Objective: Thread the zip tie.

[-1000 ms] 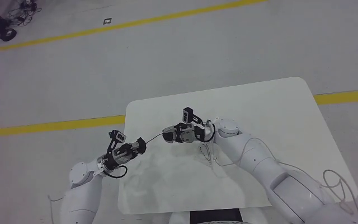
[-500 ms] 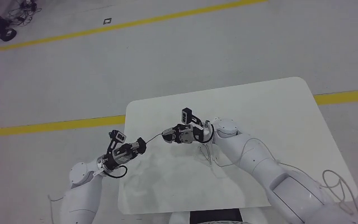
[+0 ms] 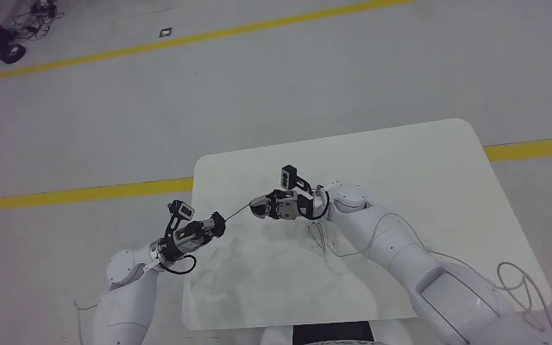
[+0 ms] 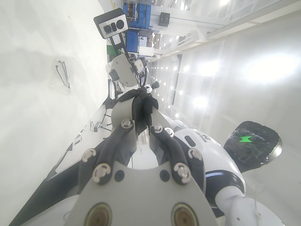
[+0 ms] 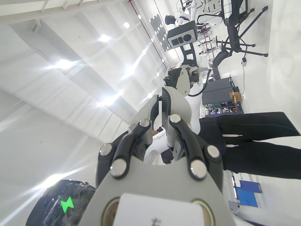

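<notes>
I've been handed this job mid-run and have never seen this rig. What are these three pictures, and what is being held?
This is a two-armed robot working at a white table. The top view looks down from a camera above the arms. The other two pictures come from a camera on each wrist, so each shows its own jaws up close and the other arm farther off. The left gripper and the right gripper face each other above the table. A thin black zip tie runs between them, and both sets of jaws look closed on it. A few loose zip ties lie on the table.
</notes>
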Controlling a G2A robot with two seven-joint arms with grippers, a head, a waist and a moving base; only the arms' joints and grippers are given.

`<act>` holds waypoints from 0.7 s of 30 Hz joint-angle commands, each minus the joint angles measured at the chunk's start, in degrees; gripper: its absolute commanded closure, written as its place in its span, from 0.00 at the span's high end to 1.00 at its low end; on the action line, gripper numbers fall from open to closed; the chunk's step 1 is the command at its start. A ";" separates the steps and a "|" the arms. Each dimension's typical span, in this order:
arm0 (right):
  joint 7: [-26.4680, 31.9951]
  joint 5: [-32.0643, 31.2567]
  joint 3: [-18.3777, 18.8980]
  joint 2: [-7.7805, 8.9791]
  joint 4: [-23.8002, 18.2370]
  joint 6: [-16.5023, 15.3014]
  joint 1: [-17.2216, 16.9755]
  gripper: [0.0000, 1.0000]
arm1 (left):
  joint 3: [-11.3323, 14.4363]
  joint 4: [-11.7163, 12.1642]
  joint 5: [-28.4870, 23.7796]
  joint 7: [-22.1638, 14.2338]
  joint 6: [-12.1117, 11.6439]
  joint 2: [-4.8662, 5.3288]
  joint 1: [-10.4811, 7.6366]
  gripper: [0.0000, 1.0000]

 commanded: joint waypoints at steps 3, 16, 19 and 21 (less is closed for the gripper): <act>-1.10 0.28 0.44 0.10 -0.15 -0.56 -0.29 0.00 | 0.11 -0.10 -0.05 1.06 0.18 -0.04 -0.03 1.00; -6.56 -1.24 -0.37 -0.19 -3.99 -0.92 -1.72 0.00 | 1.52 -2.71 -1.07 5.86 -0.17 -0.06 1.07 1.00; -7.98 -2.41 -0.99 -0.32 -4.48 -0.88 -1.81 0.00 | 1.74 -3.17 -1.85 6.18 -0.11 -0.06 1.19 1.00; -8.51 -3.11 -1.40 -0.39 -4.85 -0.42 -1.79 0.00 | 1.61 -3.59 -1.84 6.18 -0.71 0.00 1.25 1.00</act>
